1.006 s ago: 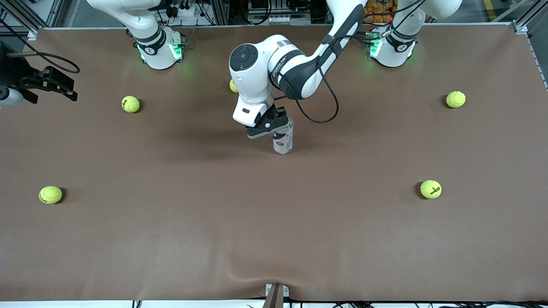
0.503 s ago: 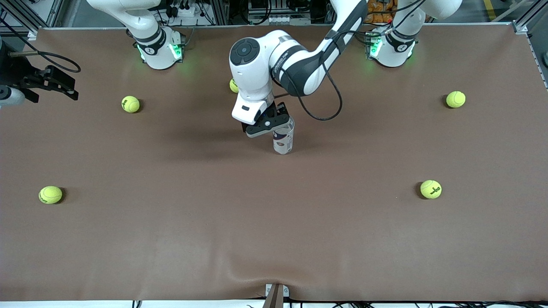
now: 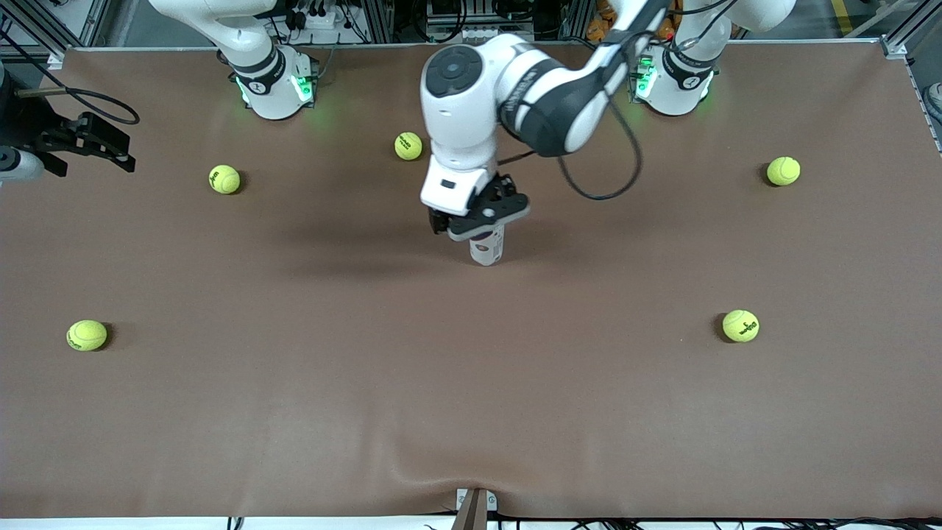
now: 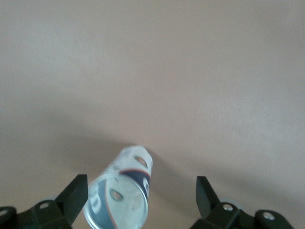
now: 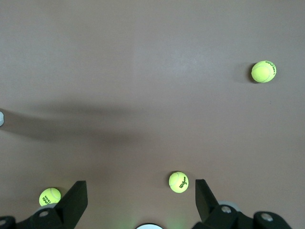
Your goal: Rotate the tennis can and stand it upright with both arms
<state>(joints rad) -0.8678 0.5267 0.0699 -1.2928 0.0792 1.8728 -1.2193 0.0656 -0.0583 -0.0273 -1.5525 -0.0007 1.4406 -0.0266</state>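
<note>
Tennis can [image 3: 486, 249] upright mid-table under left gripper [image 3: 480, 218].

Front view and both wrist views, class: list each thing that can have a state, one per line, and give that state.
Can: upright on the table, free, open top facing up.
Left gripper: open, above the can, not touching it.
Right gripper: open, waiting at the right arm's end of the table, holding nothing.
Balls: five, loose on the table, all outside the can.
</note>
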